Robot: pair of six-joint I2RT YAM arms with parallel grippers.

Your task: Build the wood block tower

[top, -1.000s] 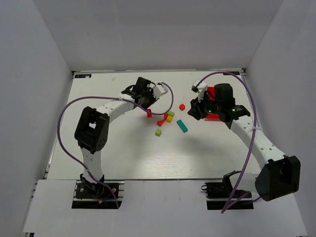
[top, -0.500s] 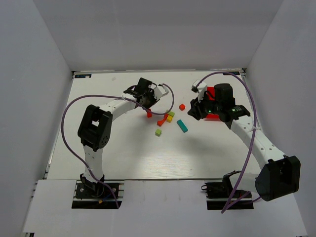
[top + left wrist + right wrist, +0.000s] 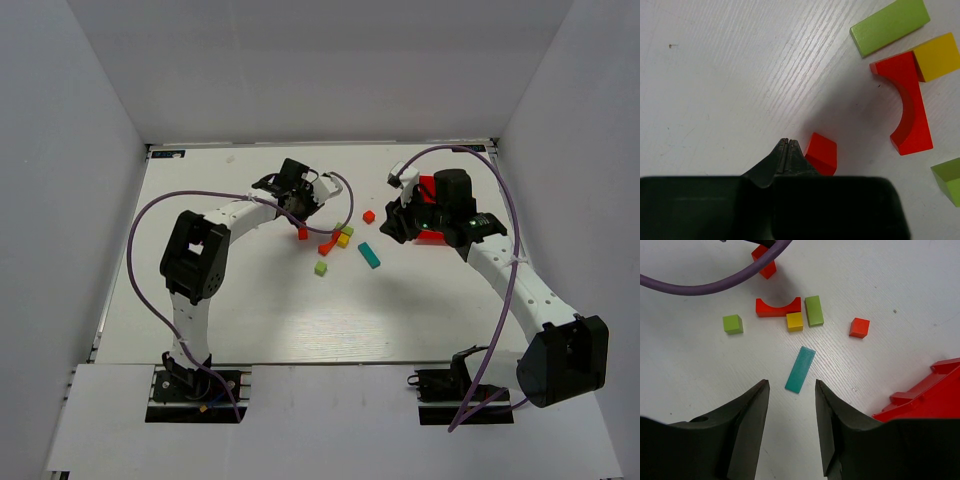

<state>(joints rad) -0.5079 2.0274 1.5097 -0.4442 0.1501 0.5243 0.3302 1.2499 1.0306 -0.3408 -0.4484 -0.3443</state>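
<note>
**Blocks lie in one layer; left claw shut beside a red piece**

The left claw [image 3: 787, 145] has its fingers pressed together with nothing between them, its tips low over the counter [image 3: 250, 310]. A small red block [image 3: 821, 154] sits just beside the tips, on their right in the wrist view. Whether it touches the finger cannot be told. Farther ahead of this claw, on that same side, the red arch [image 3: 907, 107] lies flat on the counter. A yellow cube [image 3: 938, 56] touches the arch's far end, and a lime-green bar [image 3: 890, 26] lies just beyond them. A lime-green cube [image 3: 949, 180] shows at the edge of that view, apart from the cluster.

The right claw [image 3: 790, 395] stands with its fingers apart, gripping nothing, raised above the counter. A teal bar [image 3: 800, 369] lies just ahead of the gap between the fingers, running roughly in line with the claw. Beyond the bar sits the cluster of arch, yellow cube and lime-green bar. An orange-red cube [image 3: 859, 327] lies ahead and to the right in this wrist view, well apart from the teal bar. The red bin [image 3: 925, 395] is close on that same side, near the right-hand finger. A purple cable [image 3: 705, 287] crosses the far part of the view, passing in front of the small red block.

Every block rests directly on the counter, in a single layer.
</note>
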